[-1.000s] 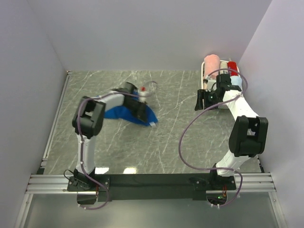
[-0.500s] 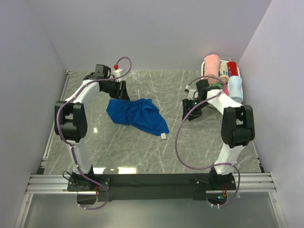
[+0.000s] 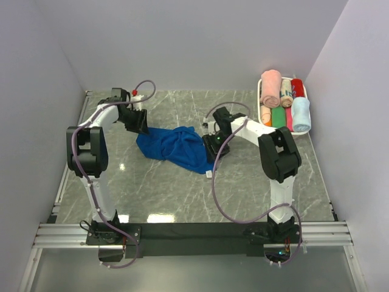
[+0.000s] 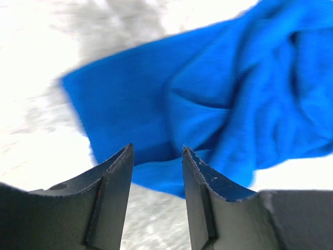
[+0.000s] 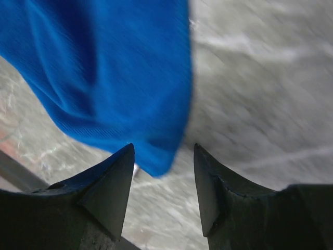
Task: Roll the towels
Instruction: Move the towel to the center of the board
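The left gripper (image 4: 156,151) is hovering with its jaws parted, gripping nothing. The royal blue towel (image 4: 218,99) is lying crumpled just ahead of them, spreading off to their right. The right gripper (image 5: 162,148) is likewise gaping empty, and the towel's corner is showing through the gap, nearer its left jaw.

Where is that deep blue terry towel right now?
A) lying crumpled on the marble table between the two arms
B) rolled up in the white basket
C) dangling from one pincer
A: the deep royal blue terry towel lies bunched on the grey marble table, while the left pincer and right pincer are open, holding nothing.
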### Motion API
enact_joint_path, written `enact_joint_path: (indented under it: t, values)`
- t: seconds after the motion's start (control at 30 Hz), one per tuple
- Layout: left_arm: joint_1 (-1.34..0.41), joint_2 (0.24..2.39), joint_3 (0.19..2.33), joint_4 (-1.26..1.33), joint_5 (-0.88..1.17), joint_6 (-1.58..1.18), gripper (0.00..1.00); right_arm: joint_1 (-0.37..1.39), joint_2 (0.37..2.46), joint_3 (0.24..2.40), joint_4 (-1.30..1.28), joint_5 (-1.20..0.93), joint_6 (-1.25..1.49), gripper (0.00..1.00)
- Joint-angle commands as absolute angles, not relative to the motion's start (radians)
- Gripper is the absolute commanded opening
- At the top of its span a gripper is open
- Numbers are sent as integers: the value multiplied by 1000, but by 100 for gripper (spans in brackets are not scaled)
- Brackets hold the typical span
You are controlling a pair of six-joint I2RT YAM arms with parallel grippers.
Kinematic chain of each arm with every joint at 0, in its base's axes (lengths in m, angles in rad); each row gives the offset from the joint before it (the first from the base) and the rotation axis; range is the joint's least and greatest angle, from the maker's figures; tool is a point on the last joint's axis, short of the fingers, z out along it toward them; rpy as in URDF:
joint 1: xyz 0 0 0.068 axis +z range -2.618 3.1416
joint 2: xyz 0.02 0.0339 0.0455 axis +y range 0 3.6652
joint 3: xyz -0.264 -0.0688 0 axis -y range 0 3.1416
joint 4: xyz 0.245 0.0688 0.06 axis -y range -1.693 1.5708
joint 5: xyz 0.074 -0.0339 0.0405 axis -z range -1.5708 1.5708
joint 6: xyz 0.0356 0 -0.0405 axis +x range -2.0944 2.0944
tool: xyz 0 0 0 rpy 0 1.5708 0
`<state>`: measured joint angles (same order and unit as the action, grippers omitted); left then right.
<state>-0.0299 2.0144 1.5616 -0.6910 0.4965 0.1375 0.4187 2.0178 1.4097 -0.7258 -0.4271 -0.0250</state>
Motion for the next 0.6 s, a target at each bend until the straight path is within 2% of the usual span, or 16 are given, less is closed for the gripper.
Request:
enact_joint_path:
  t: [0.0,0.1,0.17,0.2,0.23,0.3,0.33,0.43,0.53,0.57]
  values:
    - [-18,2029,1609,-652,399,181,48,468,2092,1446,-690,-327,-8,57]
    - [-14,2091,1664,-637,319,189,48,503,2125,1466,-701,-287,-5,54]
    - [-14,2137,1705,-626,276,195,50,515,2141,1470,-704,-270,-12,45]
    - [-14,2154,1721,-623,267,195,52,514,2144,1468,-706,-267,-14,40]
    - [-15,2187,1736,-623,255,199,53,515,2152,1467,-706,-265,-17,26]
    - [-14,2218,1791,-640,245,202,53,515,2160,1463,-713,-249,-29,11]
    - [-14,2239,1804,-640,244,204,53,517,2164,1460,-716,-242,-35,0]
    - [-21,2261,1821,-630,250,209,51,514,2143,1431,-706,-226,-55,0]
    - [-40,2279,1821,-638,267,230,40,508,2096,1411,-690,-184,-74,0]
    - [-46,2283,1810,-644,270,239,31,502,2082,1402,-683,-178,-87,0]
